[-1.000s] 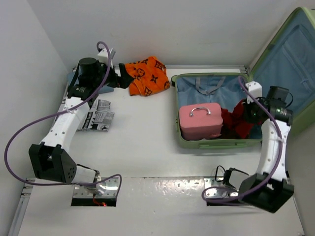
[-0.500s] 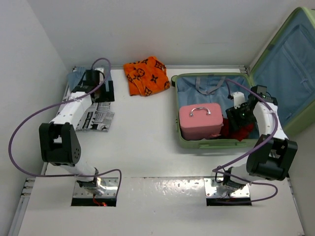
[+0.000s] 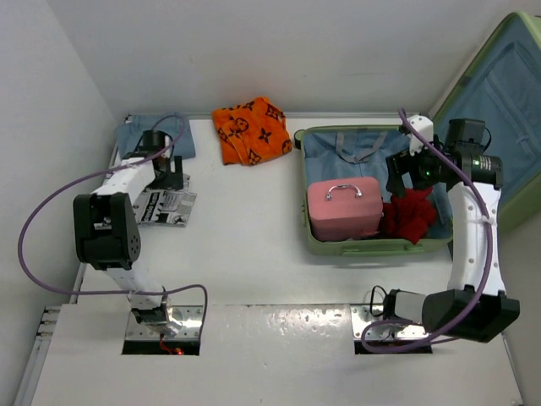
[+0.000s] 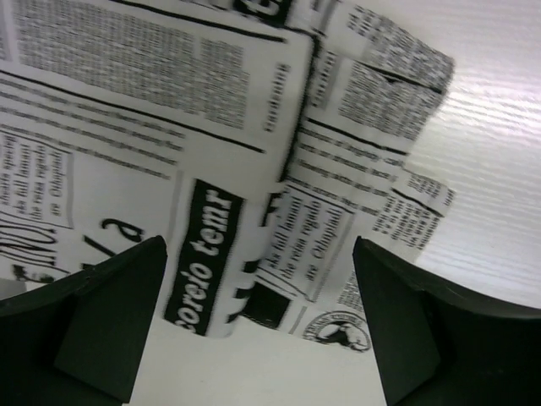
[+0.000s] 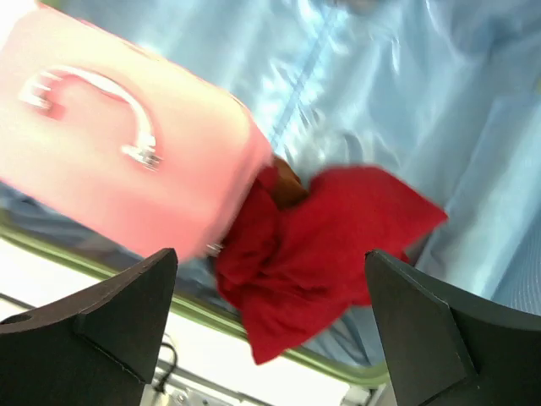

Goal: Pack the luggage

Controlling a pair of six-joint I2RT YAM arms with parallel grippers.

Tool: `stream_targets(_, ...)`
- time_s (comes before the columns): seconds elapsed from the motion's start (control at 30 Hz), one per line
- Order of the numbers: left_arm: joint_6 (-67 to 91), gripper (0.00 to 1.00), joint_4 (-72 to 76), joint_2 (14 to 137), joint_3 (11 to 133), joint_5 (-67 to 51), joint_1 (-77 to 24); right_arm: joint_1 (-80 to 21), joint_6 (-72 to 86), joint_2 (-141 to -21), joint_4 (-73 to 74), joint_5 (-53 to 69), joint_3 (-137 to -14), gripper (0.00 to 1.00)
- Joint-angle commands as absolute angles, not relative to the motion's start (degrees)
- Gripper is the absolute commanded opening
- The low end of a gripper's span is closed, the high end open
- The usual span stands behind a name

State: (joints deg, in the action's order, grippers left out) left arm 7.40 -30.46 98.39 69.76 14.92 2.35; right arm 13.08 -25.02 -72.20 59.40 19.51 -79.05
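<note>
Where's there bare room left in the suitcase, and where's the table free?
In the luggage, the far strip of lining behind the pink case and red cloth is bare; the near half is crowded. On the table, the wide patch between newspaper and luggage, nearer than the orange cloth, is free.

Luggage (image 3: 372, 247) open on right half of table (image 3: 254, 254), lid (image 3: 499, 93) raised at right. Inside: small case (image 3: 344, 207) front-left, crumpled garment (image 3: 408, 216) touching its right side. Patterned cloth (image 3: 251, 129) at back edge, left of luggage. Newspaper (image 3: 165, 207) by left edge; folded fabric (image 3: 135, 134) behind it, back-left corner.
</note>
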Motion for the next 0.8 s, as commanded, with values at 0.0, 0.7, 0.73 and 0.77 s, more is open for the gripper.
stream_targets(0.0, 4.14, 0.97, -29.44, 95.71, 72.42, 11.79, 4.75, 10.99, -21.72, -71.28, 59.95, 25.22, -81.65, 0.91)
stream_targets(0.7, 4.66, 0.0, -24.61, 111.09, 71.81, 9.17, 3.69, 4.31, -18.55, -71.63, 56.78, 25.22, -82.27, 0.91)
stream_targets(0.73, 4.66, 0.0, -24.61, 111.09, 71.81, 8.01, 3.69, 4.31, -18.46, -71.46, 56.69, 25.31, -82.18, 0.91)
stream_targets(0.77, 4.66, 0.0, -24.61, 111.09, 71.2, 6.78, 2.91, 4.31, -18.54, -71.28, 56.43, 25.4, -82.18, 0.91)
